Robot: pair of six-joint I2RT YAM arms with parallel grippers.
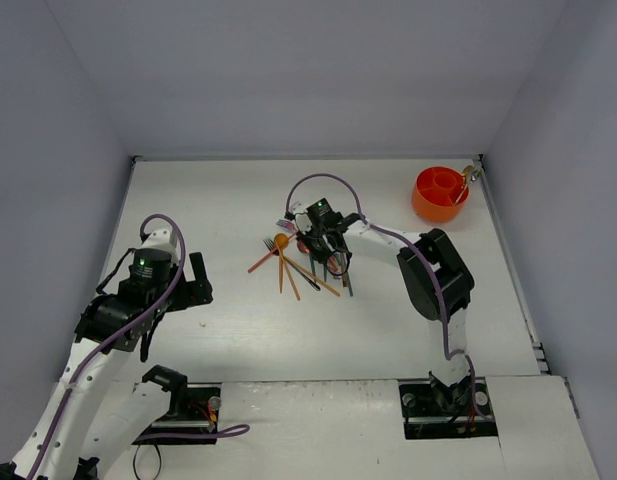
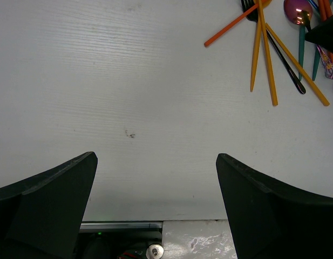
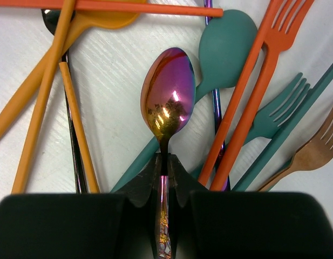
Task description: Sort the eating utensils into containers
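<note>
Right jaws: together, clamped on the thin handle of an iridescent purple-gold metal spoon (image 3: 167, 94) just below its bowl; bowl face up, pointing to 12 o'clock in the right wrist view.
Utensil pile (image 1: 283, 270): fanned on the white bench (image 1: 238, 330) near its centre, partly under the right wrist.
Around the held spoon: teal matte spoon (image 3: 226, 48) at 1 o'clock, its handle crossing beneath; orange plastic fork (image 3: 274, 38) at 2 o'clock; teal fork (image 3: 279, 110) at 3 o'clock; copper-coloured fork (image 3: 317, 148) at 4 o'clock; orange sticks (image 3: 77, 127) and yellow-orange spoon (image 3: 109, 20) from 9 to 11 o'clock.
Container: round bright-orange divided plastic cup (image 1: 433, 210), at 2 o'clock on the bench, well apart from the pile.
Left jaws: wide apart, gripping nothing, over bare bench at 8 o'clock from the pile.
</note>
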